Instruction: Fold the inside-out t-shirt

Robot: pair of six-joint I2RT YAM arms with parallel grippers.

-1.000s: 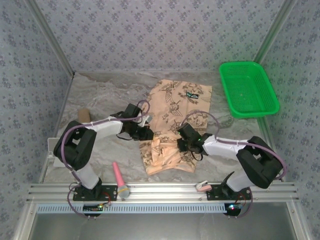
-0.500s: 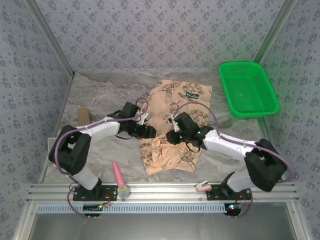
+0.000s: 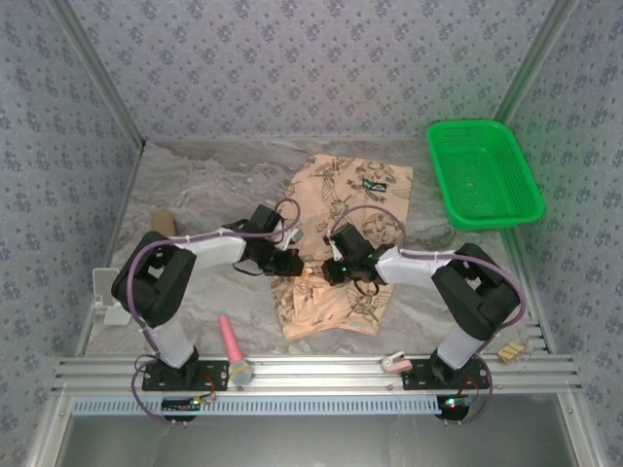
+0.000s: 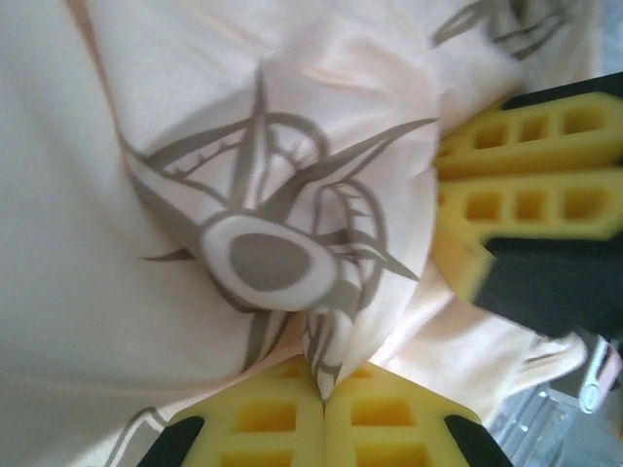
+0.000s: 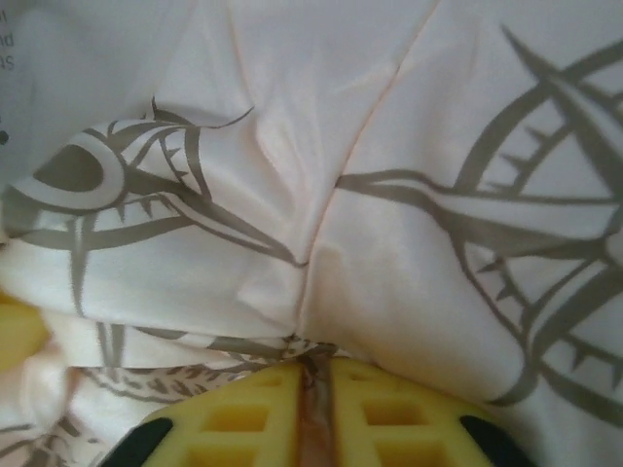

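The inside-out t-shirt (image 3: pixel 341 195) lies lengthwise in the middle of the table, peach cloth with dark compass prints and a small dark neck label near its far end. My left gripper (image 3: pixel 299 265) and right gripper (image 3: pixel 328 271) meet close together at the shirt's left side, about mid-length. In the left wrist view the left gripper (image 4: pixel 326 394) is shut, a pointed fold of t-shirt (image 4: pixel 243 195) pinched between its yellow pads, with the right gripper's yellow fingers (image 4: pixel 526 199) just beside it. In the right wrist view the right gripper (image 5: pixel 313 368) is closing on a bunched seam of the t-shirt (image 5: pixel 389 195).
A green plastic basket (image 3: pixel 484 172) stands at the back right. A pink-handled tool (image 3: pixel 234 348) lies by the near rail at the left. A brown block (image 3: pixel 162 226) sits at the left wall. A small white piece (image 3: pixel 394 362) rests on the rail.
The right gripper has swung left across the shirt to meet the left gripper. The left has closed on cloth there after opening briefly, and the right is still closing. The near part of the shirt has bunched slightly.
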